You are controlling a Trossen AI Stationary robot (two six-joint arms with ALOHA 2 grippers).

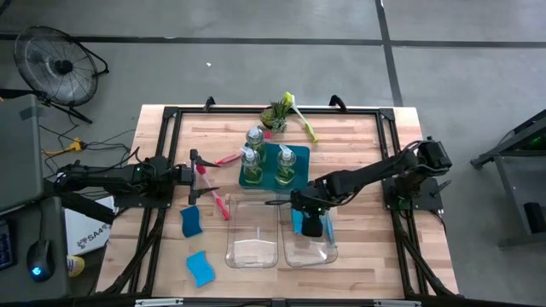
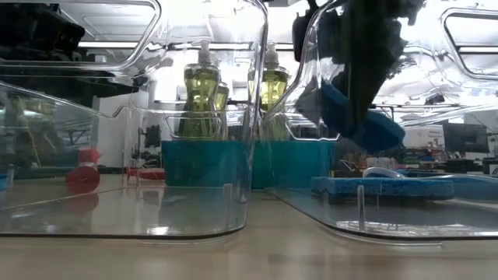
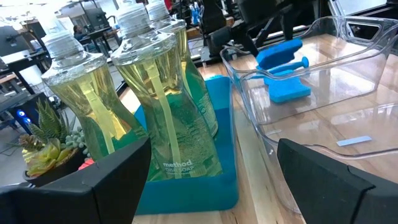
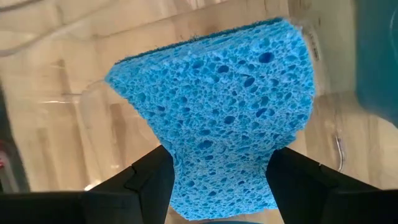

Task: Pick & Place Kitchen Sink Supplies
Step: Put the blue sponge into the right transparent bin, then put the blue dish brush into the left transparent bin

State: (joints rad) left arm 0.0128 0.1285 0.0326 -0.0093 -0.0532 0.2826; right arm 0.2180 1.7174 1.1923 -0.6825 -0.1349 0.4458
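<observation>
wood table [image 1: 375, 196], concrete floor [image 1: 256, 51], fan [image 1: 58, 64] beside.

bottles [image 1: 254, 147] on tray [image 1: 275, 181] | two bins [image 1: 253, 232] before tray | sponges [image 1: 195, 244] left of bins

Two clear bins [image 1: 253, 232] sit beside a teal tray [image 1: 273, 177], potted plant [image 1: 275, 114] behind.

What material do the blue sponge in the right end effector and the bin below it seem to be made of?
The blue sponge looks like soft, matte cellulose or foam: open pores cover it, and it pinches in where the right end effector squeezes it. The bin looks like hard, glossy, clear plastic: the wood shows through it.
</observation>
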